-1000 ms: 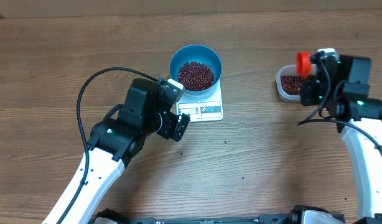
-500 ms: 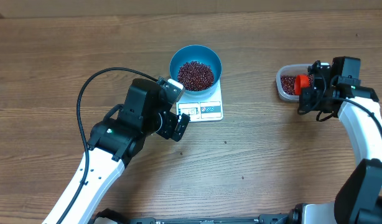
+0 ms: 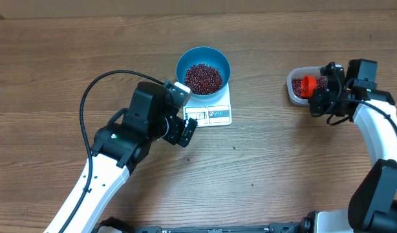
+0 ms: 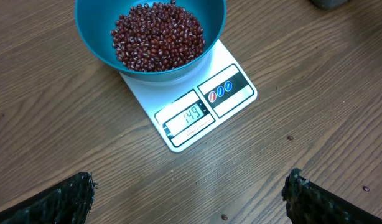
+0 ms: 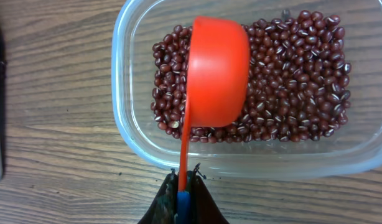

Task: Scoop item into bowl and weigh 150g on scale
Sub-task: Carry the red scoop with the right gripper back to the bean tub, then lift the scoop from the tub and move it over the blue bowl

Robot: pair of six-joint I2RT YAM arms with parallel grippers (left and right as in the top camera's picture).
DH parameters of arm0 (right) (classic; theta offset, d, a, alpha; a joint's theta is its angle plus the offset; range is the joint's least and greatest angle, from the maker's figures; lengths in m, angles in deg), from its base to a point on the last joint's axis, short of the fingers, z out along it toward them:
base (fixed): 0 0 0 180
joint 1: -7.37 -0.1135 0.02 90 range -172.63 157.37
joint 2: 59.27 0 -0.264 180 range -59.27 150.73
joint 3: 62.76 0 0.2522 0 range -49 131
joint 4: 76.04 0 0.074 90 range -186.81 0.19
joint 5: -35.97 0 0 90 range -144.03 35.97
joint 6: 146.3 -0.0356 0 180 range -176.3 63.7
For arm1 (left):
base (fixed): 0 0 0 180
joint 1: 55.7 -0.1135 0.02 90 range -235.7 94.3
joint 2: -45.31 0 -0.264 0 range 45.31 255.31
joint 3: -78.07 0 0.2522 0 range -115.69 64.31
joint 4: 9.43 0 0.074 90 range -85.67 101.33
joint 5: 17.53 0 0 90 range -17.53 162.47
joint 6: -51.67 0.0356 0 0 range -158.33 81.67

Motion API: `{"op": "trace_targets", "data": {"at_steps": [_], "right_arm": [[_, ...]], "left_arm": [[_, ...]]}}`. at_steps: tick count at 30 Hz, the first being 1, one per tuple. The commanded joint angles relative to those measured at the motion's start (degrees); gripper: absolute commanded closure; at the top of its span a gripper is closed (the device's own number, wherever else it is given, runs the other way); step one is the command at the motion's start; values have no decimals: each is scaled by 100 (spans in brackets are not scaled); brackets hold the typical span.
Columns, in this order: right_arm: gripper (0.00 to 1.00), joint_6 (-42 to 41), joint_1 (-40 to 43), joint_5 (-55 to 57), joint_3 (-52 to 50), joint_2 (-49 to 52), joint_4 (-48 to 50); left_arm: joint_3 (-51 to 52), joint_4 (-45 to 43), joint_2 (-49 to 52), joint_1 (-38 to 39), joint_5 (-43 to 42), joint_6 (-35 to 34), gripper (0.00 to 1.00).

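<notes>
Many beans [image 4: 157,37] are heaped in the bowl [image 4: 91,34] on the scale [image 4: 157,93], ahead of the spread left jaws; the right jaws are clenched on a scoop [image 5: 219,68] over the container [image 5: 132,137].

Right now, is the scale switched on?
On. In the left wrist view the scale has its display showing 149, with the bowl of beans sitting on it.
</notes>
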Motion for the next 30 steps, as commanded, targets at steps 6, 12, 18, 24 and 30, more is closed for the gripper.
{"op": "trace_targets", "data": {"at_steps": [6, 12, 18, 24, 30], "right_arm": [[96, -155, 411, -319, 297, -138, -256], [96, -157, 415, -855, 411, -772, -348], [96, -306, 402, -2435, 411, -1150, -352], [96, -299, 37, -2999, 409, -1147, -295], [96, -260, -1115, -2879, 404, -1108, 433]], "left_arm": [[0, -20, 31, -9, -39, -57, 0], [0, -20, 31, -9, -39, -57, 1], [0, -20, 31, -9, -39, -57, 0], [0, -20, 31, -9, -39, -57, 1], [0, -22, 31, -9, -39, -57, 0]]}}
